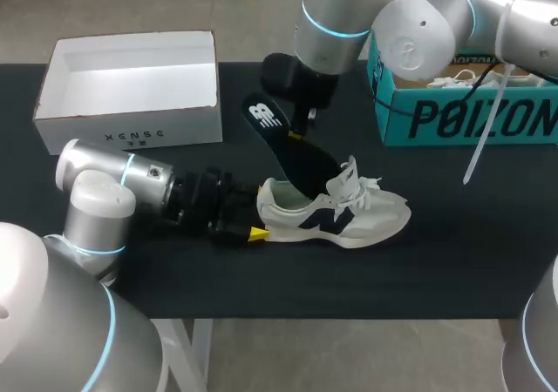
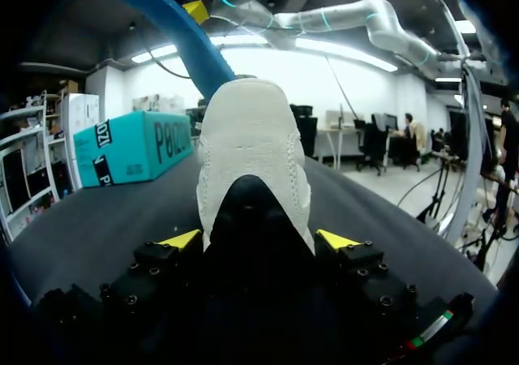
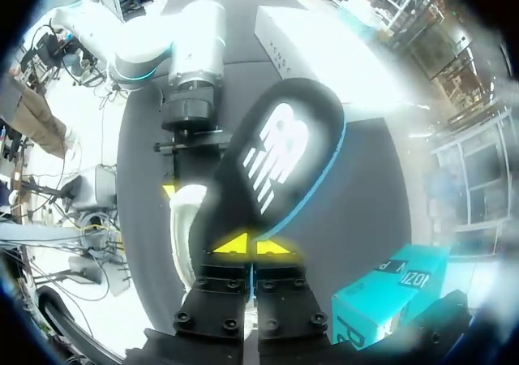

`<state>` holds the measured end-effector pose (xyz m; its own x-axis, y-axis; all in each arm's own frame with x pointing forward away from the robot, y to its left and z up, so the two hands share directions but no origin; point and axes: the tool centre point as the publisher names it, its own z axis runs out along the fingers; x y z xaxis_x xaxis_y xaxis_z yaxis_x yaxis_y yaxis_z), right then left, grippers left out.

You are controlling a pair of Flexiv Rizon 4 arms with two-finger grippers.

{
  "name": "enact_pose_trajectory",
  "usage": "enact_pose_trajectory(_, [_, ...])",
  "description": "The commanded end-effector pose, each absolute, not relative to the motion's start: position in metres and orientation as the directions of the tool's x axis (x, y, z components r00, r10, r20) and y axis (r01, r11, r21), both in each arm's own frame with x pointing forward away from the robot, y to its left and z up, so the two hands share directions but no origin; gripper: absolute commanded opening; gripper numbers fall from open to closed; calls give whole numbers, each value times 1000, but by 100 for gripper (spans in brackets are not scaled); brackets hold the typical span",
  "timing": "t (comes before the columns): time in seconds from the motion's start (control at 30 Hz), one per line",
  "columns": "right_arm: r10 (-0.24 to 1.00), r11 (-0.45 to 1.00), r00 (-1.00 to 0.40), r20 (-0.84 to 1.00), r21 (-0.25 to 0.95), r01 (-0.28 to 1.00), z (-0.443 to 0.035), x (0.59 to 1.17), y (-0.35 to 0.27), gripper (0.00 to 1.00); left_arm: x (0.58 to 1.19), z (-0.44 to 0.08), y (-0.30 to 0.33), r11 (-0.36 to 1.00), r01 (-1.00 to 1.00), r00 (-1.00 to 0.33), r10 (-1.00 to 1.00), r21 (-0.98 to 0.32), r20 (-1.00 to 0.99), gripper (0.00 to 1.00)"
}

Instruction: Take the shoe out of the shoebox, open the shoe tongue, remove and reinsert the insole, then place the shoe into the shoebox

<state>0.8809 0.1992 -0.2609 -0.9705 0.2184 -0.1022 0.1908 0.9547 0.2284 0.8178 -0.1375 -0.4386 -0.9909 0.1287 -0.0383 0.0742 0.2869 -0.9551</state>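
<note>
A white sneaker (image 1: 344,213) with dark side panels stands upright on the black table, toe pointing right. My left gripper (image 1: 255,231) has a yellow-tipped finger on each side of its heel (image 2: 251,138) and is shut on it. A black insole (image 1: 283,139) with a white logo slants up out of the shoe's opening, its lower end inside the shoe. Its blue underside (image 2: 174,24) shows in the left wrist view. My right gripper (image 3: 253,247) is shut on the insole (image 3: 276,146) near its raised end, above the shoe (image 3: 185,227).
An open white shoebox (image 1: 131,126) with nothing visible inside sits at the back left. A teal box (image 1: 471,113) holding another white shoe stands at the back right, under my right arm. Bare black tabletop lies in front of the sneaker.
</note>
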Motion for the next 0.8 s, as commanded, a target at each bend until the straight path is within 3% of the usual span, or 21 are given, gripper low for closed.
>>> enact_pose_trajectory(0.03, [237, 949, -965, -113, 240, 205, -245, 874, 191, 0, 817, -443, -138, 287, 74, -991, 129, -955, -38, 0])
enact_pose_trajectory(0.57, [399, 889, -911, -108, 290, 355, -152, 890, 185, 0, 817, -443, -138, 287, 74, -991, 129, -955, -38, 0])
enact_pose_trajectory(0.8, [399, 889, -911, -108, 290, 355, -152, 890, 185, 0, 817, -443, -138, 287, 74, -991, 129, -955, -38, 0])
